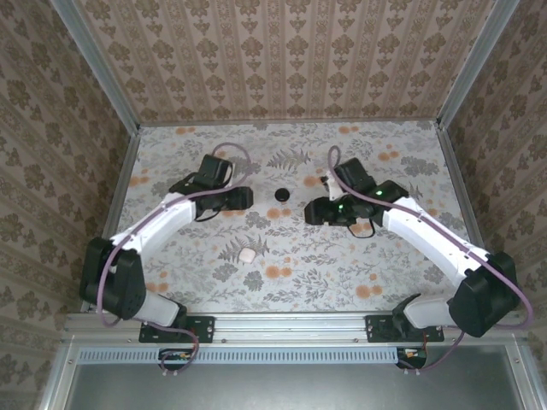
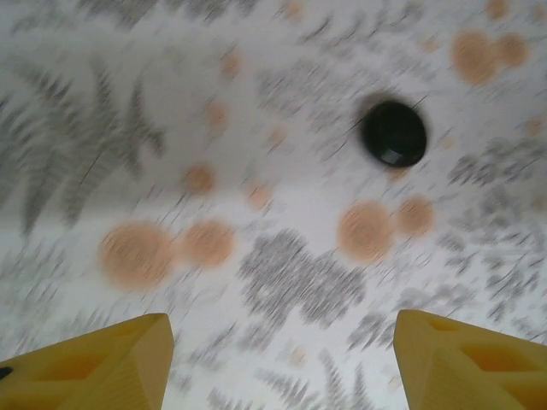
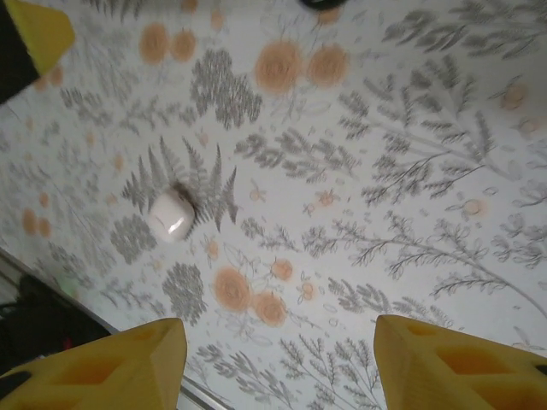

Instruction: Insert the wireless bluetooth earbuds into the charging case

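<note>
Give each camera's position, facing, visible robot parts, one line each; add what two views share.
Top external: above, behind the bases, looking down on table, left arm, right arm.
Left wrist: looks down past left gripper at charging case.
Right wrist: looks down past right gripper at white pebble.
Shared: charging case, top and left wrist.

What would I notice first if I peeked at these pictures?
A left gripper and a right gripper hang open over a flowery table, their bright yellow fingers spread wide with nothing between them. In the top view, a small round black charging case sits alone on the cloth between the two arms. Nearer the arm bases lies a little white pebble-like thing.
</note>
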Robot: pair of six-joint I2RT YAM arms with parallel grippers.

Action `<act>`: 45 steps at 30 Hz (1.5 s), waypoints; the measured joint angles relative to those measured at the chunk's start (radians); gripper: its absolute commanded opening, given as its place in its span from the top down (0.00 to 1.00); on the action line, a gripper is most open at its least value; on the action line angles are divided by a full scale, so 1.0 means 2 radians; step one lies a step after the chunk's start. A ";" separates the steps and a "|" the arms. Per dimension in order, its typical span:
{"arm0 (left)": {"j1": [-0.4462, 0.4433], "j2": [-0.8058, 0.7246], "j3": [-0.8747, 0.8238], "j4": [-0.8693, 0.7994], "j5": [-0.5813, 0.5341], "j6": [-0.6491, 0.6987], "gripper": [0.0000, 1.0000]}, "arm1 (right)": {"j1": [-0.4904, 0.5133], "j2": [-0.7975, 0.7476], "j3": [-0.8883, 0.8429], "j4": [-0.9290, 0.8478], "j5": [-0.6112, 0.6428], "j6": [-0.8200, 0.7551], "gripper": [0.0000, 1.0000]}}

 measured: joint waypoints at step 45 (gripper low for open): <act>0.238 0.141 0.043 0.026 0.054 -0.046 0.49 | 0.203 0.406 0.275 -0.056 0.098 -0.119 0.41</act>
